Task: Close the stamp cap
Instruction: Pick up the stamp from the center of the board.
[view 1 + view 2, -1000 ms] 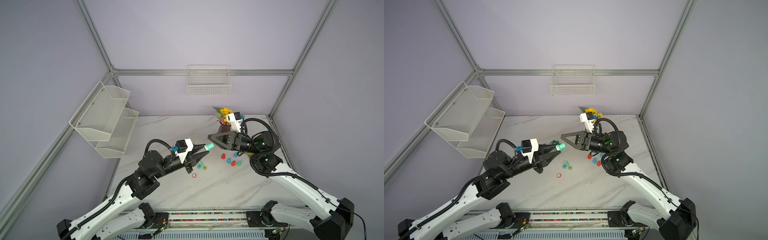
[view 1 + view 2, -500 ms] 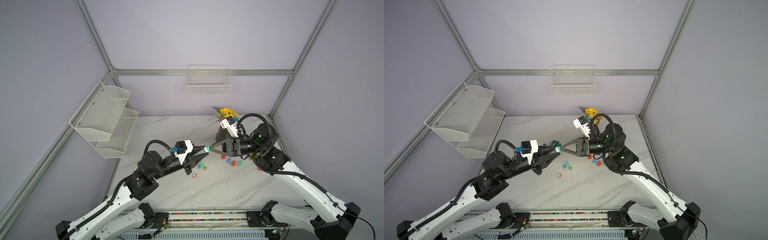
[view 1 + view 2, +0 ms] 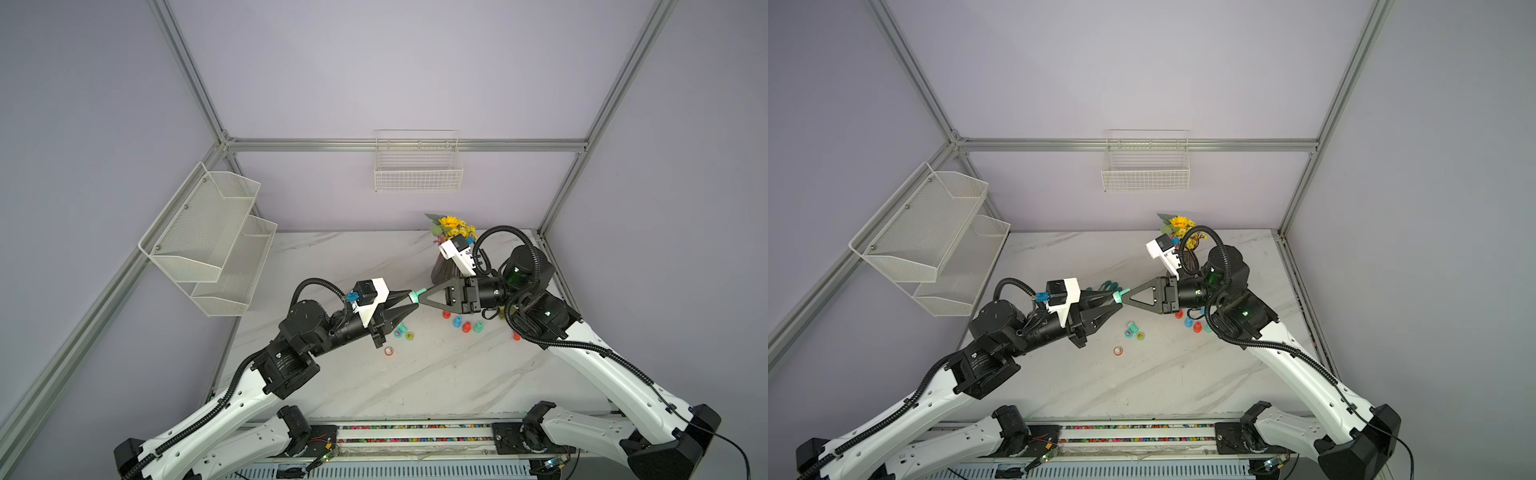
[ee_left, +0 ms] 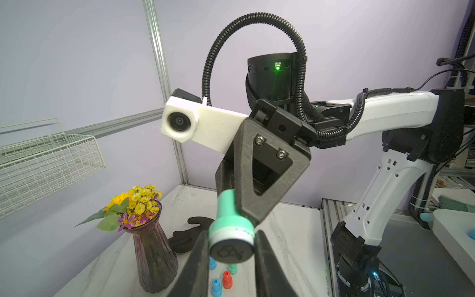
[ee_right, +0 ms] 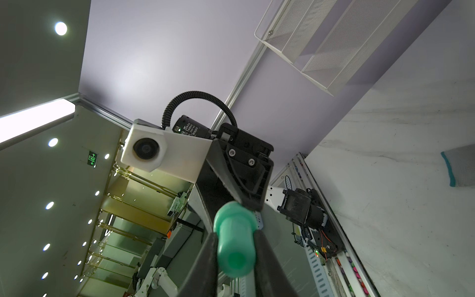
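**One teal stamp, uncapped, pinched at both ends above the table**

A single teal stamp (image 3: 414, 295) hangs in the air over the middle of the marble table (image 3: 415, 382), lying roughly level between the two arms. The left claw (image 4: 231, 243) is pressed onto its wide round base. The right claw (image 5: 235, 248) pinches the narrow handle at the other end. The base carries a white band, and its round dark face is uncovered. That face bears a looped line figure, with no letters to read.

On the table below, five small upright stamps show in a top view: three red ones (image 3: 466, 327), a blue one (image 3: 457, 321) and a teal one (image 3: 478, 327). The left wrist view shows a second blue. Nearer the left arm lie four small pieces: a teal piece (image 3: 400, 331), a blue piece, a green-and-yellow piece (image 3: 410, 336) and an orange ring (image 3: 389, 351).

There is one purple glass vase (image 4: 151, 257) of yellow flowers, with a dark glove (image 4: 190, 236) lying beside it. One wire basket (image 3: 417, 166) hangs on the back wall, and one two-tier mesh shelf (image 3: 212, 241) on the side wall.

A label (image 3: 282, 359) on the left arm is too small to read. A green exit sign (image 5: 92, 159) shows beyond the cell, its characters unreadable.
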### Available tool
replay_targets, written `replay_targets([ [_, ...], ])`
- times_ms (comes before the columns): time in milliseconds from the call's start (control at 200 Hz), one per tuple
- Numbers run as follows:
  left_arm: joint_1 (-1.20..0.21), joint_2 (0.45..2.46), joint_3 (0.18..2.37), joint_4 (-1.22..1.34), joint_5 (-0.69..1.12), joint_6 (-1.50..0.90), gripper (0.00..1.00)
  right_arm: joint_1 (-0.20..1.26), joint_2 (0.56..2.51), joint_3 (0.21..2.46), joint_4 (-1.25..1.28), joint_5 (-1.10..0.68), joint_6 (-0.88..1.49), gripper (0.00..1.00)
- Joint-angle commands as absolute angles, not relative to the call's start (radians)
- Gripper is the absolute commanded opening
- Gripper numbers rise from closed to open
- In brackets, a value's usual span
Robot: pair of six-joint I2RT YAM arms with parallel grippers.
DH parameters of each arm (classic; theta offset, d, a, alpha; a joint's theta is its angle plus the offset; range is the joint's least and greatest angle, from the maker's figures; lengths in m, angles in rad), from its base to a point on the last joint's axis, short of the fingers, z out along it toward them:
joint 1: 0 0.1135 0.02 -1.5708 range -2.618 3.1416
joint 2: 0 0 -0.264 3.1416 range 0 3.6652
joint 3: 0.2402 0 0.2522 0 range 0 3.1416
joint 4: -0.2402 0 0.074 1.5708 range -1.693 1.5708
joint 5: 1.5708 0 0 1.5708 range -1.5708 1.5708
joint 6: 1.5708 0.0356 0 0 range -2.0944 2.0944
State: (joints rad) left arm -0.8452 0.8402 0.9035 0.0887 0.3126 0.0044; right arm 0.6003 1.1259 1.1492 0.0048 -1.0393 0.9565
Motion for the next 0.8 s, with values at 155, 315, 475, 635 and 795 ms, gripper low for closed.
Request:
replay_targets([
  [155, -0.848, 0.831, 0.921, 0.112, 0.34, 0.043, 0.1, 0.602, 1.125, 1.177, 0.021, -1.029, 0.949, 0.24],
  [315, -0.847, 0.827, 0.919, 0.11, 0.358, 0.043, 0.09, 0.603, 1.124, 1.187, 0.024, -1.01, 0.947, 0.3],
  [475, -0.847, 0.825, 0.917, 0.107, 0.359, 0.044, 0.09, 0.603, 1.126, 1.181, 0.031, -1.017, 0.953, 0.22],
  [635, -0.847, 0.825, 0.918, 0.11, 0.315, 0.044, 0.1, 0.603, 1.125, 1.161, 0.078, -1.044, 0.999, 0.12],
  [795, -0.847, 0.819, 0.912, 0.117, 0.235, 0.043, 0.4, 0.603, 1.118, 1.157, 0.083, -1.02, 1.004, 0.04],
])
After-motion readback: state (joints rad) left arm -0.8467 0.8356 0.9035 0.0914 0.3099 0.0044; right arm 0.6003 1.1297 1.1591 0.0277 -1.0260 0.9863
